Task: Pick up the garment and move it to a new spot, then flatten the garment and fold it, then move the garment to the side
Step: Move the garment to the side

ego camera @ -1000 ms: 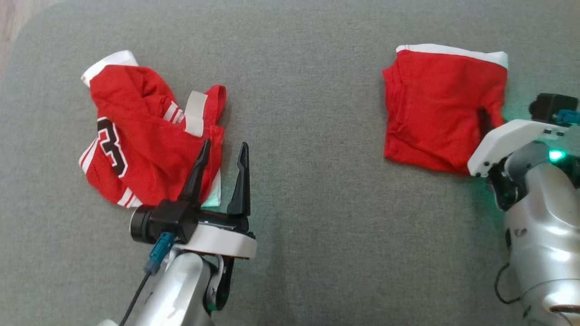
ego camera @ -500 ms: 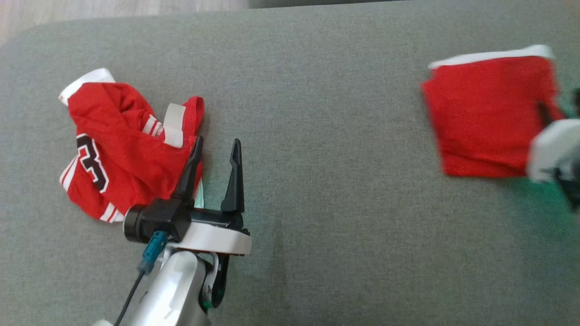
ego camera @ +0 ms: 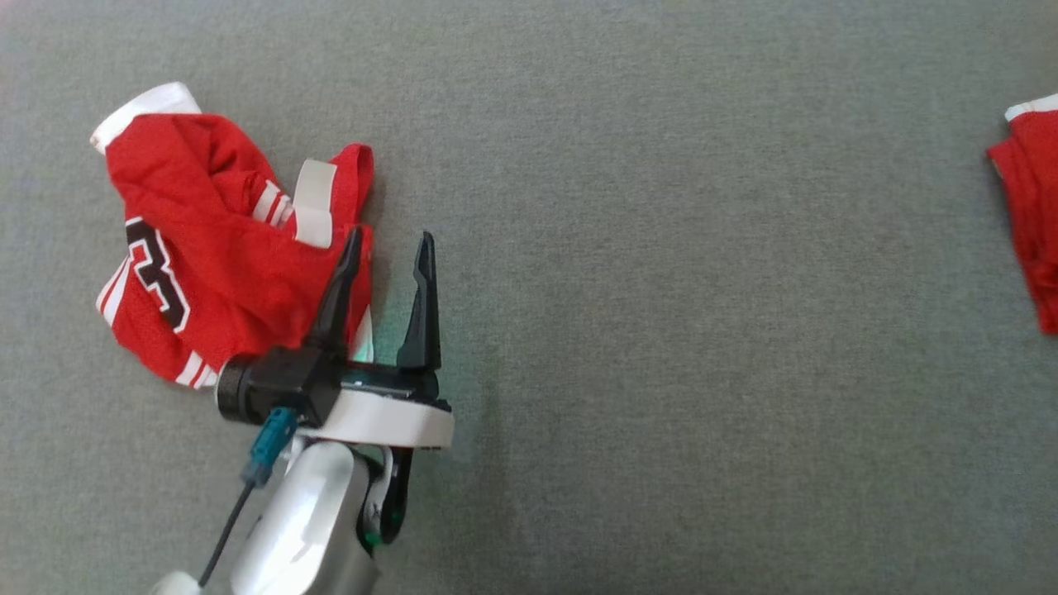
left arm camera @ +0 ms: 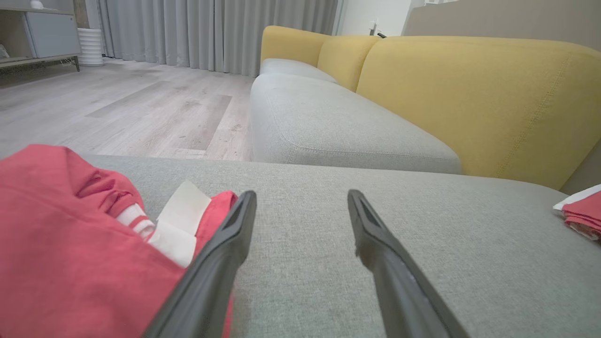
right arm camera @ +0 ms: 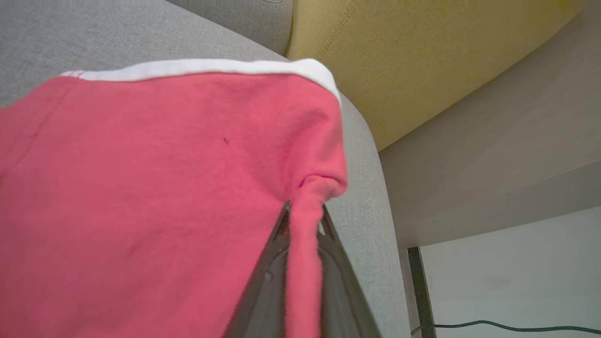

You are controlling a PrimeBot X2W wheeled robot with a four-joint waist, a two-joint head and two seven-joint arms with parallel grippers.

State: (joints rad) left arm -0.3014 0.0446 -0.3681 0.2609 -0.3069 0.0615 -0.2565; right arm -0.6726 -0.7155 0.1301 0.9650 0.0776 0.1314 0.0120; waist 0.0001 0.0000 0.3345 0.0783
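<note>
Across the grey sofa seat [ego camera: 661, 347] our folded red garment [ego camera: 1033, 215] has slid right, well apart from the crumpled jersey [ego camera: 215, 240]. We judge it best to drag low and steady, right gripper [right arm camera: 305, 211] pinching its corner fold, while our left gripper [ego camera: 389, 238] hovers spread.

Black "3" on red jersey [ego camera: 235, 264]

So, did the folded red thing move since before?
Yes. The folded red garment has slid right, much farther from the crumpled jersey, pinched in the right tool.
</note>
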